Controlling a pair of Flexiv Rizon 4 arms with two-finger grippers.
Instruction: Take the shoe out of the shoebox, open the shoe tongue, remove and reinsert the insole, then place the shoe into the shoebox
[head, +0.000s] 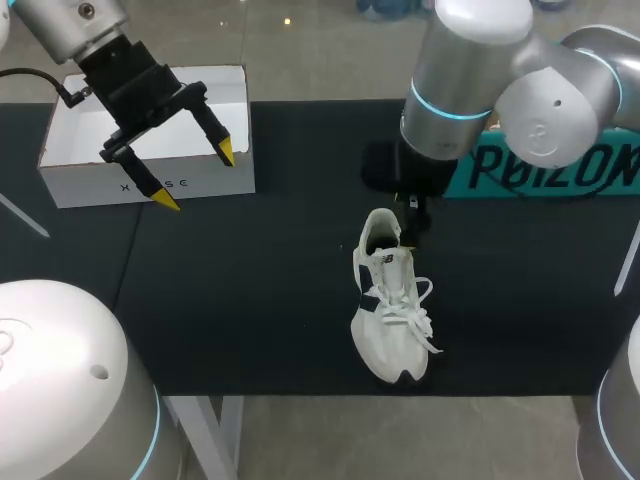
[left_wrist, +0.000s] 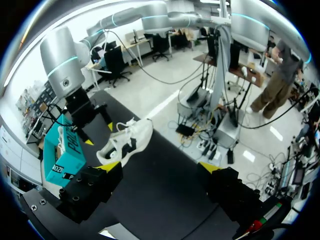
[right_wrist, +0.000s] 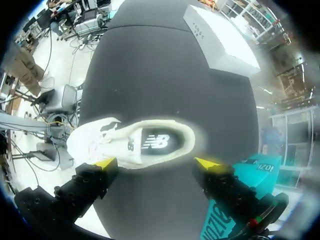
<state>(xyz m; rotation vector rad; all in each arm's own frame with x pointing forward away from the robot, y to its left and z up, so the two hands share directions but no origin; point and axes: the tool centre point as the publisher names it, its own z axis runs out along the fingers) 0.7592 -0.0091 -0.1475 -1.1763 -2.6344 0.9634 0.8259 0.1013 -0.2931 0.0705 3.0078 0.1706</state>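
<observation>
A white laced shoe (head: 392, 300) lies on its sole on the black mat (head: 250, 290), toe toward the front edge. My right gripper (right_wrist: 156, 162) hangs open just above its heel end, with the yellow fingertips (right_wrist: 105, 162) both along one side of the shoe (right_wrist: 135, 142) and clear of it. The insole shows inside the shoe opening. In the head view my right arm hides part of that gripper. The white shoebox (head: 70, 150) stands at the back left, and my left gripper (head: 196, 176) hovers open over its front wall, holding nothing. From the left wrist the shoe (left_wrist: 127, 142) lies ahead.
A teal box stands at the back right, just behind my right arm. The shoebox (right_wrist: 220, 45) is well beyond the shoe's heel side. The mat's front edge runs close in front of the shoe.
</observation>
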